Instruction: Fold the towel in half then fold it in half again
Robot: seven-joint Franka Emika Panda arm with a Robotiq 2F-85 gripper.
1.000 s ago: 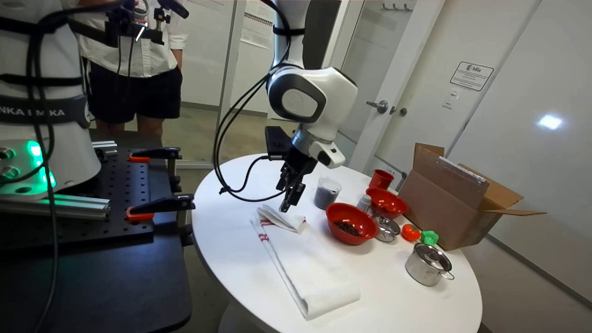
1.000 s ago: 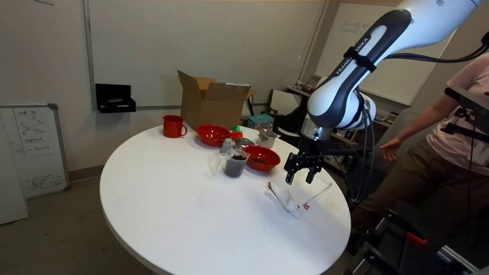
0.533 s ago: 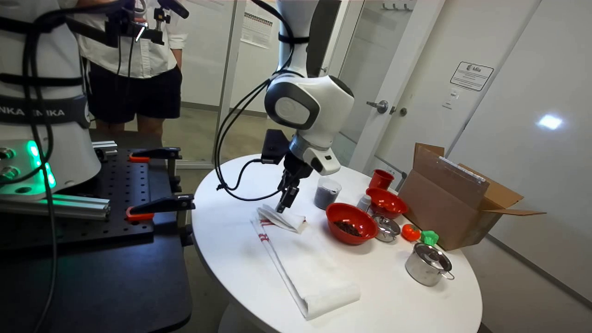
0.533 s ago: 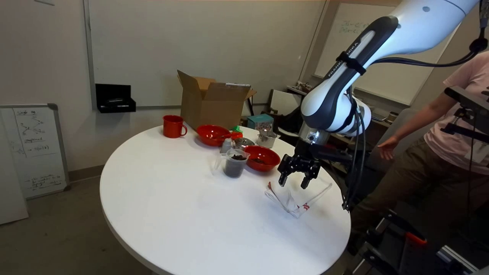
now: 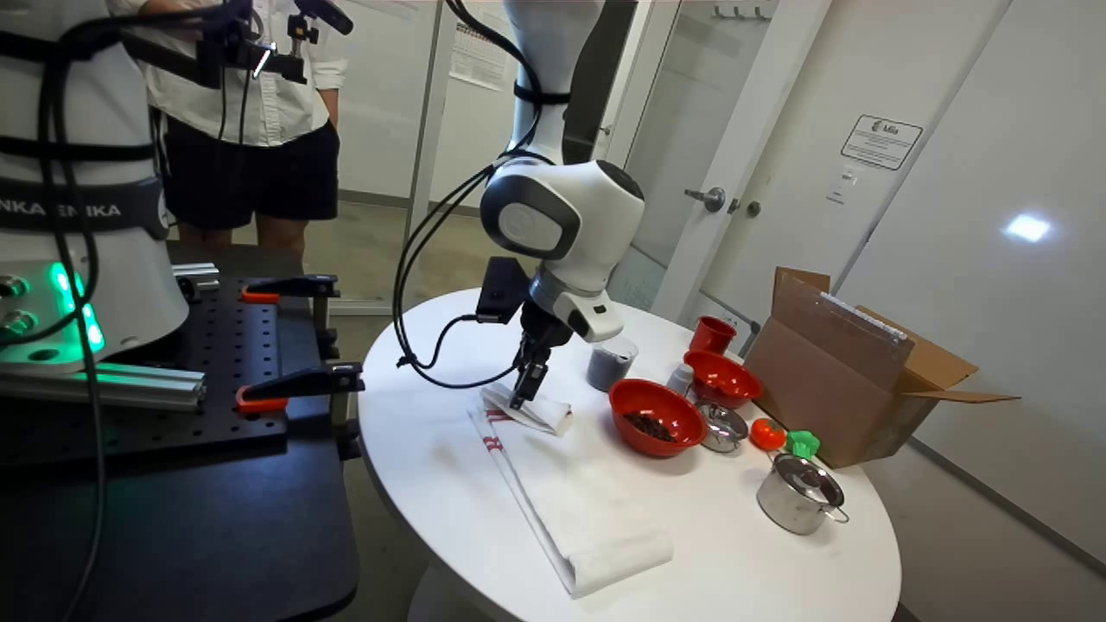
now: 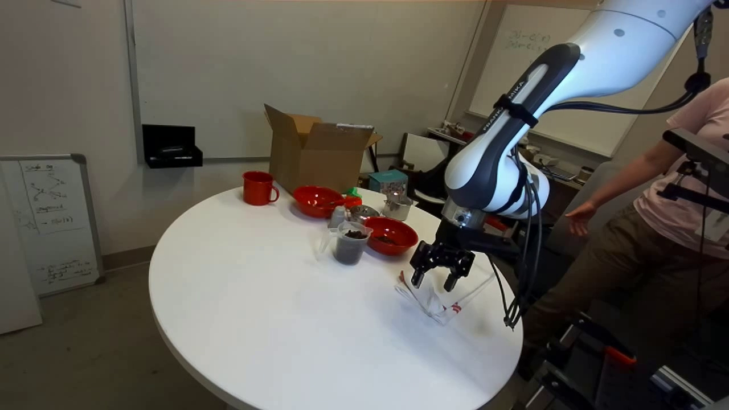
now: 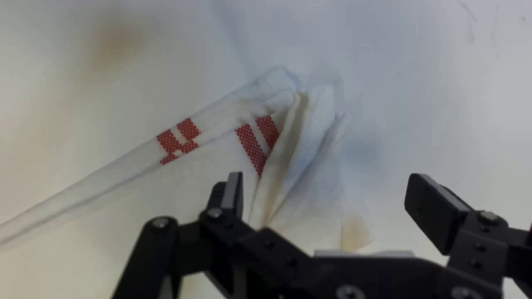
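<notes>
a red bowl [image 5: 657, 418] on the round white worktop [image 6: 250, 313] has little dark brown bits in it. just beside it, a clear measuring cup [image 6: 349, 245] holds dark stuff too small to name. what sits in another red bowl [image 6: 318, 201] is hard to make out. a red mug [image 6: 258, 188] stands near a cardboard box [image 6: 316, 156] with its flaps up, and the bottoms inside both are hidden. a shiny metal pot [image 5: 800, 494] stands near the worktop's edge; whether it wears a lid is hard to tell.

the long white towel [image 5: 587, 497] with red stripes lies folded on the worktop, one end bunched and flopped back. the end effector [image 6: 434, 282] is right over that end, its two fingers [image 7: 434, 216] spread wide, and in the wrist view the bunched cloth shows between them. whether a fingertip touches the cloth cannot be told.

in an exterior view the end effector hides part of the towel, and the rest is white on white. in the wrist view the towel's long side runs out of sight.
</notes>
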